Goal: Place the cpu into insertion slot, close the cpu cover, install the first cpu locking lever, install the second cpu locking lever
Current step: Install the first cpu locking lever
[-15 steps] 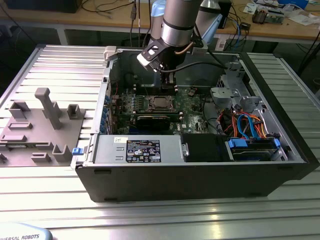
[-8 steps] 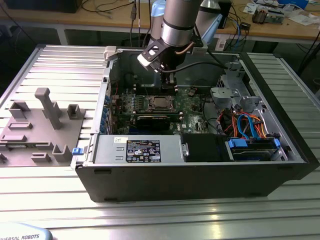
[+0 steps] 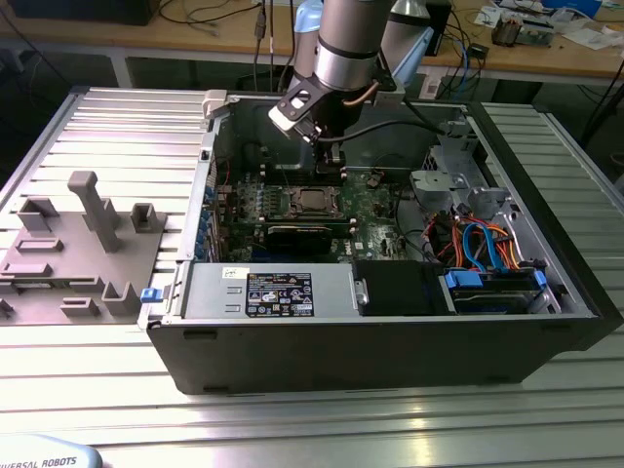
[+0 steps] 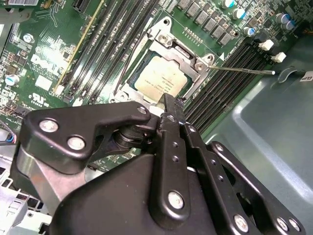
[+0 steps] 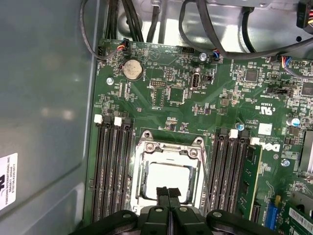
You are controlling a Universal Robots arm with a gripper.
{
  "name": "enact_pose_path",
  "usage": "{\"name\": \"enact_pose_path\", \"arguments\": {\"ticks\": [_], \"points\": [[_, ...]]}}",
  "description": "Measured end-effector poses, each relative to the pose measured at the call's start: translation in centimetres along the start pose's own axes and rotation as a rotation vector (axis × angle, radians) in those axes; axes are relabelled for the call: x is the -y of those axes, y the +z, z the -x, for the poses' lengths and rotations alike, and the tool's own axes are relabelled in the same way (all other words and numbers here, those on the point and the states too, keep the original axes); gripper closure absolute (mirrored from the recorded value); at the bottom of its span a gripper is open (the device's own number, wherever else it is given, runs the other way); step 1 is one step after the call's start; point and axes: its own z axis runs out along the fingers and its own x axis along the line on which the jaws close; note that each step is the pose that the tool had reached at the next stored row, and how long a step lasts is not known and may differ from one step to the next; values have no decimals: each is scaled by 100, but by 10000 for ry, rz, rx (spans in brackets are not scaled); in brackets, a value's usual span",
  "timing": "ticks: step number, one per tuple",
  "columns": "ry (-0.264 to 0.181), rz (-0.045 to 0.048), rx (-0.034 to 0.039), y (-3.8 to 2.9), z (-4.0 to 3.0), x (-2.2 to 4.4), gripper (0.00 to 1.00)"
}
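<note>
- Hanging over the socket in the first wrist view, the gripper [image 5: 168,191] has its two fingers pressed together, and nothing sits between them.
- Its tips are just over one edge of the cpu [image 5: 166,177], which lies flat in the socket on the board [image 5: 195,98].
- The cover [image 5: 168,146] lies flat around the cpu, and the metal top shows through its square opening.
- In the second wrist view the cpu top is pale silver-grey with faint print. A thin lever [image 4: 244,70] sticks out from a socket corner, over the slots, toward the grey wall.
- Long black slots [image 5: 111,166] run close along two sides of the socket.
- The wall [image 5: 44,98] of the case stands just beside one group of slots, so the room is narrow on that side.
- Black cables [image 5: 210,29] hang past the far edge of the board.
- In the exterior view the case [image 3: 390,351] is open at the top and the arm [image 3: 346,39] comes down into it. A drive cage [image 3: 458,175] closes the exterior view's right, and a power unit [image 3: 283,292] closes the front edge.
</note>
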Motion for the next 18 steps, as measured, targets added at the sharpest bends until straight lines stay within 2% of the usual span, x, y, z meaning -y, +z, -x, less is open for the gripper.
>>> {"name": "enact_pose_path", "arguments": {"ticks": [18], "points": [[-501, -25, 31, 0, 0, 0, 89]]}}
